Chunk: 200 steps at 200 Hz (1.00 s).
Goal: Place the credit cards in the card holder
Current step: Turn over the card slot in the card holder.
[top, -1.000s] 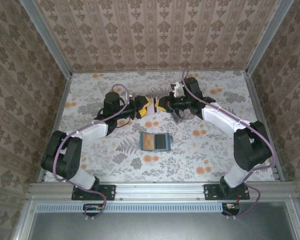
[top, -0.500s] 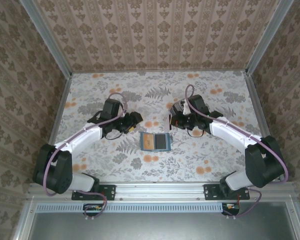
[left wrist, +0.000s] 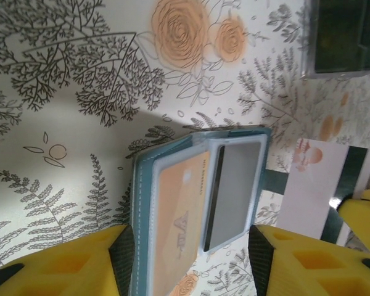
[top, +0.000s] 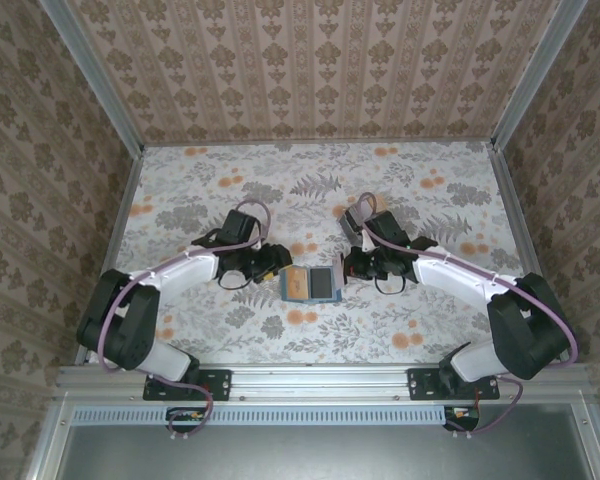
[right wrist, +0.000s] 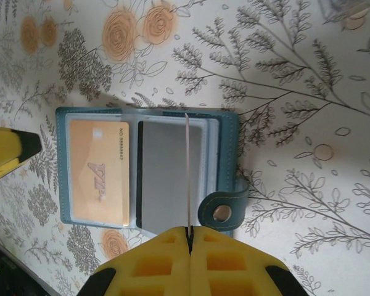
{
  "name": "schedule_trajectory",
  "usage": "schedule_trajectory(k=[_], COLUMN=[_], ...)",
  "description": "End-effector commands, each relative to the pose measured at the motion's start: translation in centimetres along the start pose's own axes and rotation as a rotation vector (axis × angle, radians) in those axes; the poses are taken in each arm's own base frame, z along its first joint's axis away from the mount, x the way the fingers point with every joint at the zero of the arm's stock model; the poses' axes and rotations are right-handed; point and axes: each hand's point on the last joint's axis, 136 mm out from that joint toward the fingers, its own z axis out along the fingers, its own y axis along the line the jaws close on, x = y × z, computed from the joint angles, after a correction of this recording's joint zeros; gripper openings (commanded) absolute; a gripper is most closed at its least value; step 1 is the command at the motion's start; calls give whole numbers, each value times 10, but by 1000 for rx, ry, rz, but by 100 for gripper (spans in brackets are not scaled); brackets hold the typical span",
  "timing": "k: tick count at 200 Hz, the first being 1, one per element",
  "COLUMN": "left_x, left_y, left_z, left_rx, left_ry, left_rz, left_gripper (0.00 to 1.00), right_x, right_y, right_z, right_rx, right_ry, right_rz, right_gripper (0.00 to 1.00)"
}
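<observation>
The thin pale rectangular card (right wrist: 187, 172) is gripped edge-on by the closed right tool (right wrist: 188, 237) and projects from its fingertips over the opened teal-blue bifold card holder (right wrist: 229, 148), which lies on the floral bench (right wrist: 296, 92) just beyond the spread fingers (left wrist: 308, 265) of the open left tool (left wrist: 190, 259), a tan card (right wrist: 98, 179) being seated in the pocket nearer that tool.

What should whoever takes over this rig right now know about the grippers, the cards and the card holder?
Left gripper: open, jaws above the table by one end of the open card holder.
Right gripper: shut on a pale card, held edge-on over the holder's grey right pocket.
Done: a tan card sits in the left pocket.
Left: seat the held card; whether its edge has entered a slot cannot be told. A dark box lies beyond the holder.
</observation>
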Motion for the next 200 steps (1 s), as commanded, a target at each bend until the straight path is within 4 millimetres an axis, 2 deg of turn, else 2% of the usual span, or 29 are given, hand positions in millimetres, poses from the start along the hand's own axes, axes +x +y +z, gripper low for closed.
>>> schedule_trajectory(k=[1, 34, 67, 102, 138, 173, 200], left_x=[5, 10, 13, 16, 16, 18, 16], left_y=[9, 18, 23, 27, 28, 30, 29], left_z=[6, 14, 25, 31, 34, 36, 35], left_rx=[-43, -79, -101, -119, -128, -141, -144], left_ry=[26, 49, 76, 87, 93, 100, 90], left_rz=[27, 35, 42, 46, 54, 60, 58], left_gripper=[54, 50, 41, 28, 21, 18, 16], right_x=[3, 6, 10, 13, 14, 12, 6], right_y=[-6, -11, -11, -16, -12, -7, 2], right_z=[4, 13, 24, 32, 37, 32, 21], right_rx=[30, 32, 15, 21, -6, -22, -35], right_ry=[-5, -4, 21, 28, 32, 21, -4], right_rz=[-20, -18, 0, 11, 32, 51, 38], right_gripper=[0, 0, 0, 0, 0, 0, 1])
